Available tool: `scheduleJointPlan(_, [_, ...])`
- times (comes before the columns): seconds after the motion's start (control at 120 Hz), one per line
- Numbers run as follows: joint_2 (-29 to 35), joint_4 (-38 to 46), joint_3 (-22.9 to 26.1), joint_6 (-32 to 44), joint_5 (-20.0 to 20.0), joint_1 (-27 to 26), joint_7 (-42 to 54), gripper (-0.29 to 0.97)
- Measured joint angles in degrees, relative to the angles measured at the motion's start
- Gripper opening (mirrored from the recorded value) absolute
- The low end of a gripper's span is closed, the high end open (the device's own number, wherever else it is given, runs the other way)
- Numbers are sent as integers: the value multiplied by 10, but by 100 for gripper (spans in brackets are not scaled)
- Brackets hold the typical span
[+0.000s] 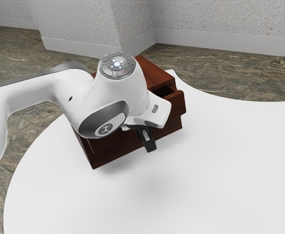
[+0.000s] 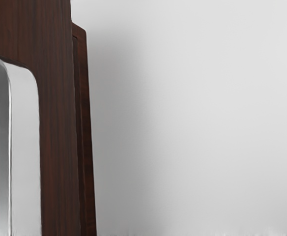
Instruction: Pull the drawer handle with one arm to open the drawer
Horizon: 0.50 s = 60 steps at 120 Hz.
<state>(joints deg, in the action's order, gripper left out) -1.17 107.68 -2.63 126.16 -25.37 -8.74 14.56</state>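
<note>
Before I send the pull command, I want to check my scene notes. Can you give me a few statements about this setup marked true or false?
1. The wooden cabinet stands on a white table. True.
2. The cabinet is pale blue. False: it is dark reddish-brown wood.
3. The wrist view shows a silvery handle on the wood front. True.
4. The pincer hangs far from the cabinet, over bare table. False: it is close by the cabinet's front, with the arm leaning over the cabinet.
5. The floor around the table is mottled brown. True.
</note>
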Motion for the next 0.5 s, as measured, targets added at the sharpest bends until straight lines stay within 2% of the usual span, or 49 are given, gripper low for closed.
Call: scheduleJointPlan(0.5, [17,15,30,0,28,24,-4,66])
